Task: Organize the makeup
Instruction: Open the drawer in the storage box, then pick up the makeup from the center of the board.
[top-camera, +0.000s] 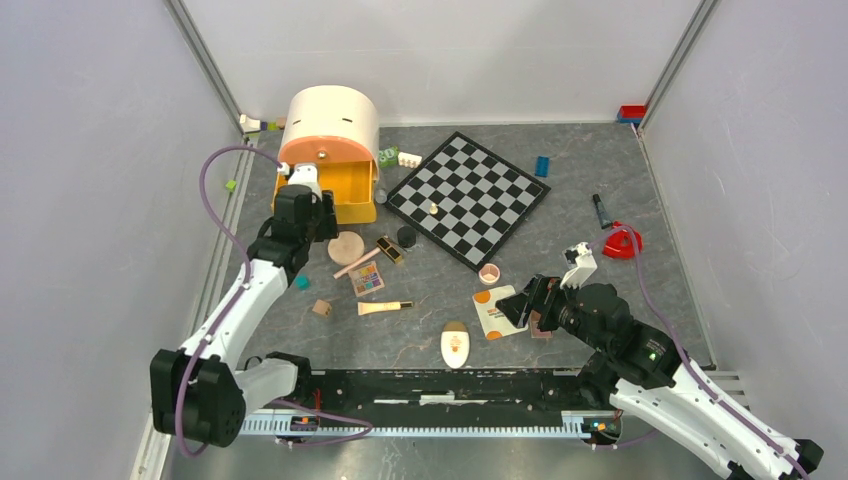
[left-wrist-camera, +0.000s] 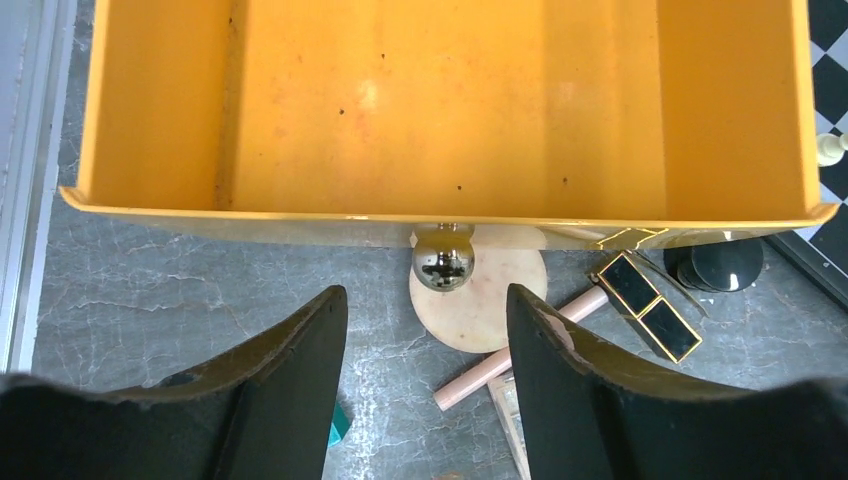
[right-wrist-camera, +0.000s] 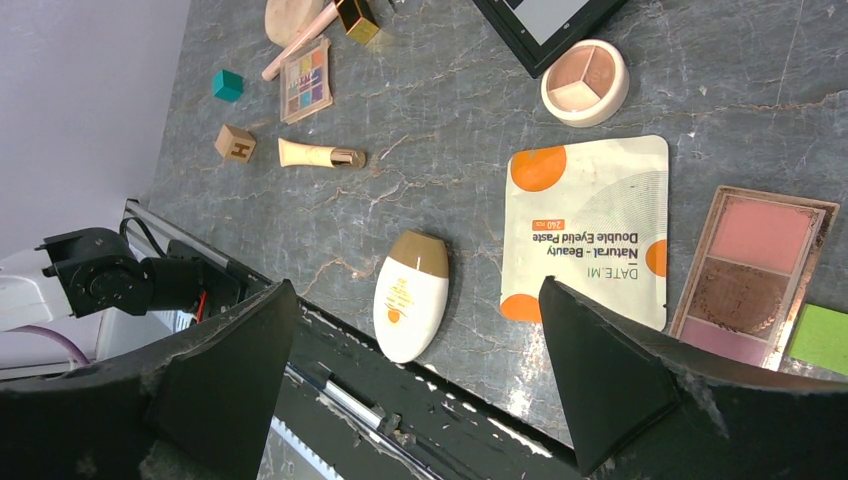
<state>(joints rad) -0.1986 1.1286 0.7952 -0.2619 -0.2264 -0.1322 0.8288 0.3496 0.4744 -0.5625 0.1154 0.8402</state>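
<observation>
Left gripper first: jaws partly apart, nothing between them. Dead ahead of the gap sits the silver knob of the yellow drawer. The round peach compact lies just past the fingertips, and a pink brush handle is against the right-hand finger. Over to the right gripper: jaws spread wide, empty. The cream oval lies right between them, the white-orange sachet just ahead of the right-hand finger, and the pink-brown blush palette outside it.

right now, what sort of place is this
Probably a robot test cell: white panel walls box in a grey marbled tabletop, two arms sit on a rail at its near edge, and makeup lies scattered beside a chessboard.
</observation>
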